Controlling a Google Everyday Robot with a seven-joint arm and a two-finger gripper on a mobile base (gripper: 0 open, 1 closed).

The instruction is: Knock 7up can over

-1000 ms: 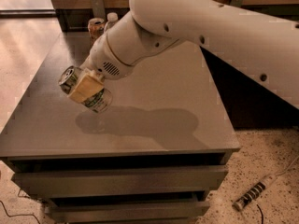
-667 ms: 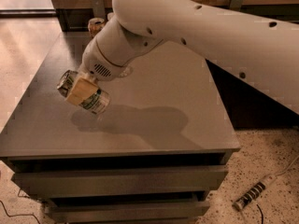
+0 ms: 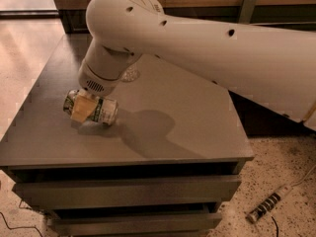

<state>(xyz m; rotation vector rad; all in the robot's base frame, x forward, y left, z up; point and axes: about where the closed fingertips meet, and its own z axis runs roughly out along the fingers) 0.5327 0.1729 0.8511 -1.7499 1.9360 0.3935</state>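
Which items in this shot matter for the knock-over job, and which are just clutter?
Job: 7up can, held on its side just above the grey table; claw at the can.
Clutter: clear bottle, mostly hidden behind the arm; power strip on the floor.

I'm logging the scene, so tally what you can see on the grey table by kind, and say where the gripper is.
Drink cans: 1, the 7up can, held on its side just above the table by the gripper.
Clear plastic bottles: 1, the bottle, mostly hidden behind the arm.
Total: 2 in view; the arm may hide more.
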